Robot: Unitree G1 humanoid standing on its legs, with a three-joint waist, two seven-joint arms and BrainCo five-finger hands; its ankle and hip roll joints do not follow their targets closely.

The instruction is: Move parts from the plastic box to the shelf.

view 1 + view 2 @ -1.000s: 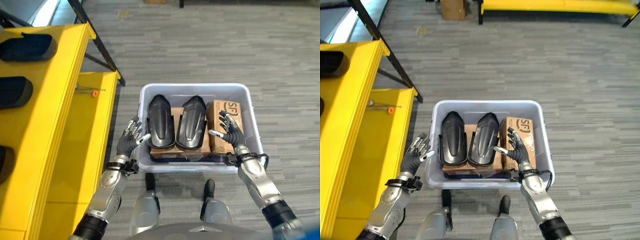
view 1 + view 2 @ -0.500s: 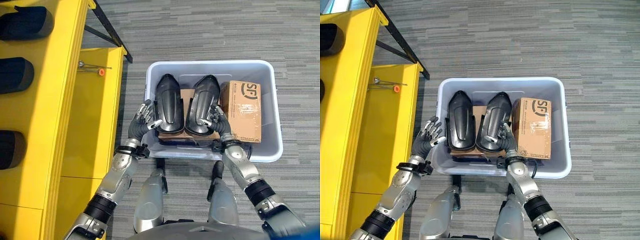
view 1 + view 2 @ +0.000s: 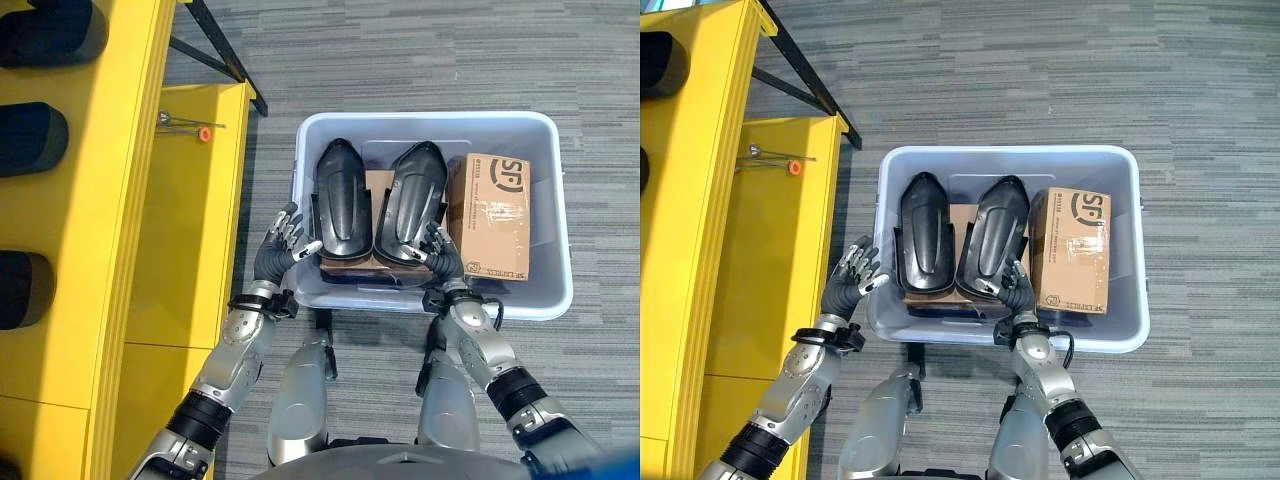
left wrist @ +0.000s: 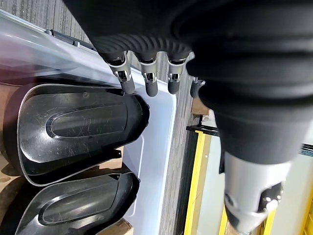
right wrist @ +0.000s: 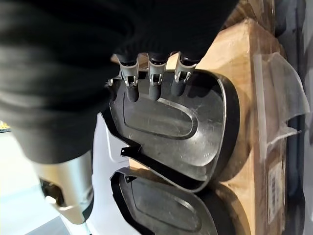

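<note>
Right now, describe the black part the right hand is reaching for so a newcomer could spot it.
Find the pale plastic box on the grey floor beside the yellow shelf. Two black shell-shaped parts lie inside on flat cardboard. It is the right part, next to the upright cardboard carton, with the right hand at its near end.

Cardboard box (image 3: 493, 216) at right, orange-tipped tool (image 3: 190, 126) at upper left, grey carpet (image 3: 420, 50)
</note>
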